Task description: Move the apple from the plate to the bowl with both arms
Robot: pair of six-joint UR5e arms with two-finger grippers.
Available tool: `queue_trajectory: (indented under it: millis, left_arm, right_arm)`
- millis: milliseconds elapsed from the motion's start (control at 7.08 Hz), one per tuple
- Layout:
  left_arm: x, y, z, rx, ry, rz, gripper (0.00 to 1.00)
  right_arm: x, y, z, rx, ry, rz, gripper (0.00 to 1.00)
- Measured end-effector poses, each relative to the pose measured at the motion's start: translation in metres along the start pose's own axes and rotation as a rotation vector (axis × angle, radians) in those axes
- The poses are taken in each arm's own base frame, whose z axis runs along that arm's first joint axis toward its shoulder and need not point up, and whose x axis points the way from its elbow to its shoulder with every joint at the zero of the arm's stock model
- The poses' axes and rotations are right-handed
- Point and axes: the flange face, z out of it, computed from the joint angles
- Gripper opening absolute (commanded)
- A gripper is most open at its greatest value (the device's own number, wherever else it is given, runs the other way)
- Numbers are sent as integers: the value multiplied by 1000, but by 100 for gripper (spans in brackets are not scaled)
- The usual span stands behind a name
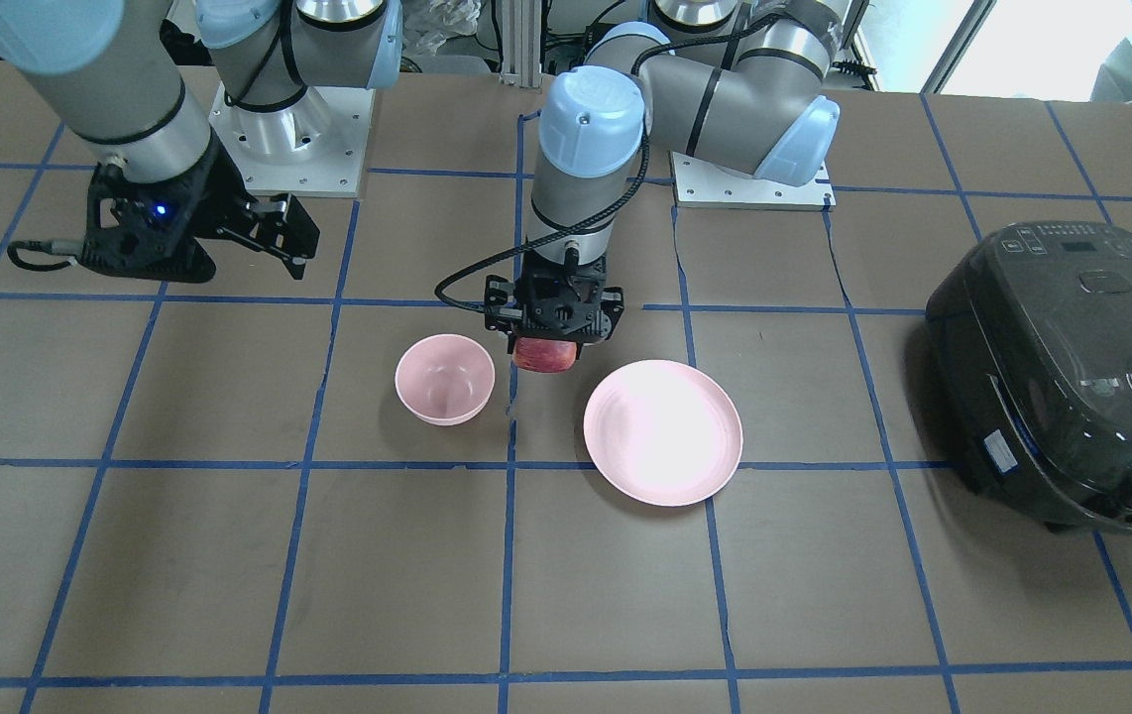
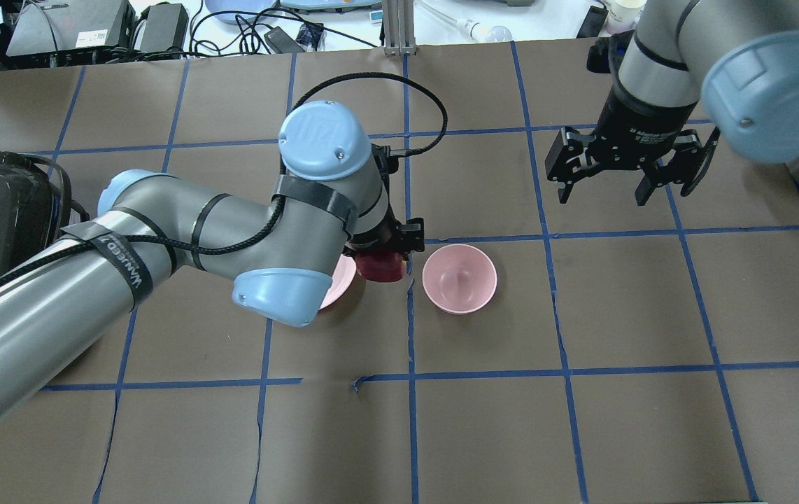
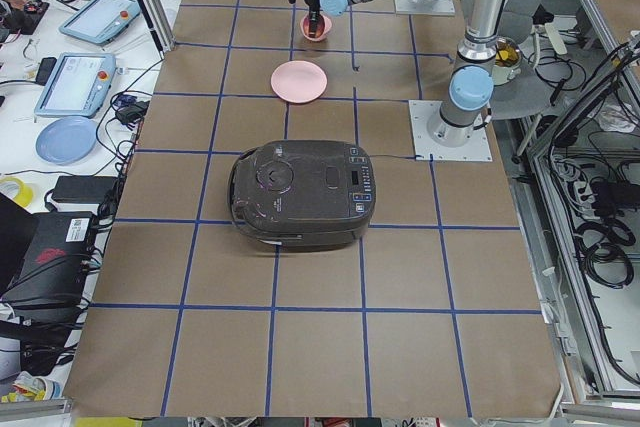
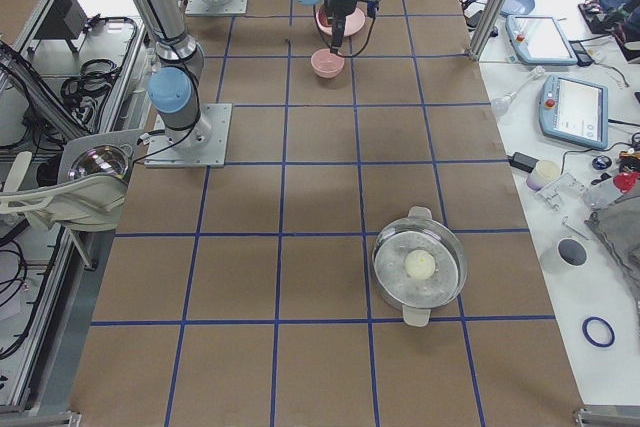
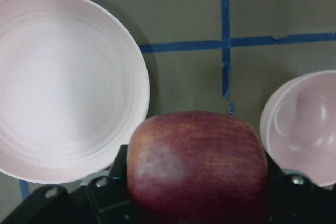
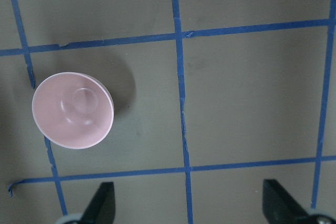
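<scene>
My left gripper (image 1: pixel 548 349) is shut on the dark red apple (image 1: pixel 543 354) and holds it above the table between the plate (image 1: pixel 663 430) and the bowl (image 1: pixel 445 379). In the left wrist view the apple (image 5: pixel 197 163) fills the lower middle, with the plate (image 5: pixel 65 82) on the left and the bowl (image 5: pixel 304 127) on the right. The bowl (image 2: pixel 459 278) is empty. The plate (image 2: pixel 341 281) is mostly hidden under my left arm in the overhead view. My right gripper (image 2: pixel 625 183) is open and empty, high and off to the bowl's far right side.
A dark rice cooker (image 1: pixel 1072 372) stands at the table's left end. A steel pot with a pale ball inside (image 4: pixel 419 267) sits toward the right end. Blue tape lines grid the brown table (image 1: pixel 566 575).
</scene>
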Motion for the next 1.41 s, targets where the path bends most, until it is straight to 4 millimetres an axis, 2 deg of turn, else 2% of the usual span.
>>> queue_trajectory:
  millis: [141,282,424,565,706,988,1129,1271,1412]
  left_arm:
    - [20,2,7,9,7,-34,8]
    - [33,-1,17,13,11,-67,8]
    - [45,-4,29,18,16,-96,9]
    - [56,-4,42,22,20,-117,21]
    - [64,-3,52,23,22,-124,26]
    - [74,1,70,14,18,-131,73]
    - [77,3,75,8,15,-137,90]
    - [79,4,77,9,16,-142,100]
    - [80,3,76,18,23,-141,100]
  right_arm:
    - [1,11,-26,4,4,3,100]
    - [2,19,-40,-14,8,7,100]
    - [2,23,-47,-35,9,11,100]
    - [2,23,-49,-42,7,15,100]
    - [3,23,-50,-42,8,17,100]
    - [4,21,-54,-25,9,20,100]
    - [4,19,-57,-9,8,21,100]
    - [4,18,-58,5,11,20,100]
    - [5,18,-59,13,14,17,100]
